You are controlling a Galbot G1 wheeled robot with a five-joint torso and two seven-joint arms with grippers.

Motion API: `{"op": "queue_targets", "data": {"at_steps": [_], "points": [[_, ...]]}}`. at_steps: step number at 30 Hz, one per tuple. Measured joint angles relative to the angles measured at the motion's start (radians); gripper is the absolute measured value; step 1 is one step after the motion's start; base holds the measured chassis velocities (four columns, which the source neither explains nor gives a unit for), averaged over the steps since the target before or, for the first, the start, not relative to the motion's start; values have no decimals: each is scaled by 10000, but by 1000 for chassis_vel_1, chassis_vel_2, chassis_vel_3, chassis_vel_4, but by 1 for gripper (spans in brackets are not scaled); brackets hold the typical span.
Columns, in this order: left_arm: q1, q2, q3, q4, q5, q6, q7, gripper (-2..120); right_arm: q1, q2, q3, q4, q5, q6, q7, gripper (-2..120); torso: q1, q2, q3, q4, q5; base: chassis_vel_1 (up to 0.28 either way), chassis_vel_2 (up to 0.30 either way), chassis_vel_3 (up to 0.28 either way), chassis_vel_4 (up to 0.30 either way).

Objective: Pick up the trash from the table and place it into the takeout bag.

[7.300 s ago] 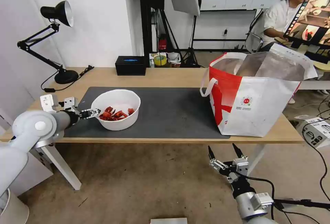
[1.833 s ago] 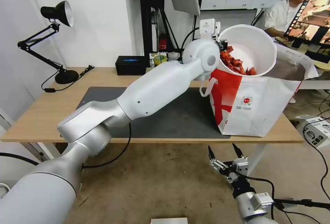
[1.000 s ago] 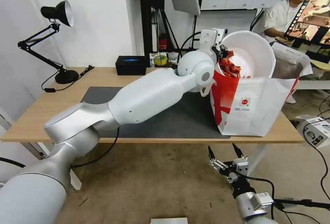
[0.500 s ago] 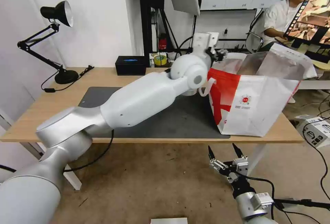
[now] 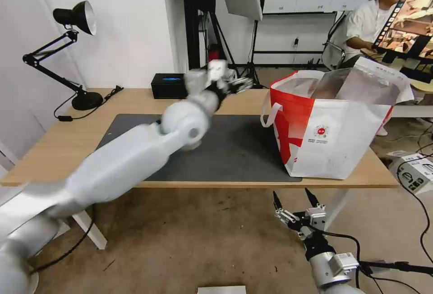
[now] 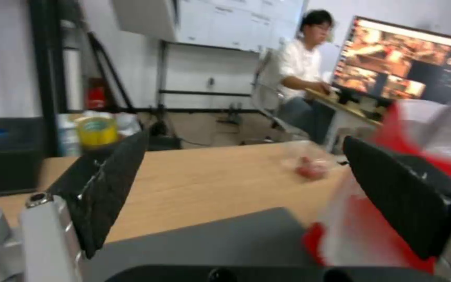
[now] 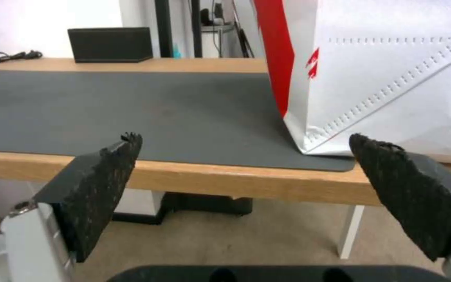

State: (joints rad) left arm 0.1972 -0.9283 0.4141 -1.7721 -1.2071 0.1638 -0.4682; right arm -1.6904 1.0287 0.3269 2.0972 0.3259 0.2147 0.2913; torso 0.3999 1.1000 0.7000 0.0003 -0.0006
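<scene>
The left gripper [image 5: 241, 83], jaws wide and empty, hangs above the table [image 5: 135, 100] at upper centre, beside the bag [image 5: 333, 131] at right. A clear tray [image 6: 309, 164] of food bits lies on the table behind the bag. The right gripper [image 5: 295, 204] waits wide open at lower right, below the table edge.

- The left arm, a thick white and silver limb, stretches from the lower left corner of the head view up toward one o'clock, over the light wooden bench [image 5: 135, 100]; its outline is smeared.
- The left pincer [image 5: 237, 84] sits at the arm's far tip, its two black textured fingers [image 6: 113, 184] spread wide apart with nothing between them.
- The right arm hangs low at five o'clock in the head view, below the bench edge, wrist grey and cabled.
- The right pincer [image 5: 295, 199] points up toward eleven o'clock, its black fingers [image 7: 105, 184] splayed wide and empty.
</scene>
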Motion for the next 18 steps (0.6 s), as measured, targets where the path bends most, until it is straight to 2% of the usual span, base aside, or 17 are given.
{"op": "queue_targets", "data": {"at_steps": [1,2,3,4,5,8,9,10,11,12,13,14,16,18], "points": [[0,0,0,0,0,0,0,100,0,0,0,0,0,0,0,100,0,0,0,0,0,0,0,0,0],[994,610,-871,-413,285,-345,295,100,0,0,0,0,0,0,0,100,-1,0,0,-1,3,0,0,0,0],[1692,912,-1468,-699,420,-511,378,100,-1,0,-1,0,0,0,-1,100,0,0,0,-3,3,0,0,0,0],[2138,1079,-1797,-864,511,-600,421,100,0,0,-1,0,0,0,-1,100,0,0,-1,-3,3,0,0,0,0],[2138,1079,-1797,-864,511,-600,421,100,0,0,-1,0,0,0,-1,100,0,0,-1,-3,3,0,0,0,0],[3664,1559,-2937,-1300,1116,-932,657,100,-1,-1,0,-1,0,0,1,100,-1,0,-1,-3,5,0,0,0,0],[3664,1559,-2937,-1300,1116,-932,657,100,-1,-1,0,-1,0,0,1,100,-1,0,-1,-3,5,0,0,0,0],[4308,1690,-3460,-1438,1393,-1056,763,100,0,-1,0,0,0,0,0,100,0,-1,0,-3,3,0,0,0,0],[4308,1690,-3460,-1438,1393,-1056,763,100,0,-1,0,0,0,0,0,100,0,-1,0,-3,3,0,0,0,0],[5479,1917,-4515,-1704,1857,-1319,899,100,0,-1,-1,-1,0,0,-1,100,0,-1,-1,-3,2,0,0,0,0],[6021,2023,-4916,-1787,2034,-1617,993,100,-1,-1,0,0,0,0,-1,100,0,0,-1,-1,8,0,0,0,0],[6021,2023,-4916,-1787,2034,-1617,993,100,-1,-1,0,0,0,0,-1,100,0,0,-1,-1,8,0,0,0,0],[7091,2140,-5599,-1856,2472,-2233,1211,100,-1,-1,-1,0,0,0,-1,100,-1,-1,-1,0,0,0,0,0,0],[7504,2147,-5918,-1912,2624,-2339,1277,100,-1,-1,0,0,0,0,-1,100,0,0,-1,-4,2,0,0,0,0]]}}
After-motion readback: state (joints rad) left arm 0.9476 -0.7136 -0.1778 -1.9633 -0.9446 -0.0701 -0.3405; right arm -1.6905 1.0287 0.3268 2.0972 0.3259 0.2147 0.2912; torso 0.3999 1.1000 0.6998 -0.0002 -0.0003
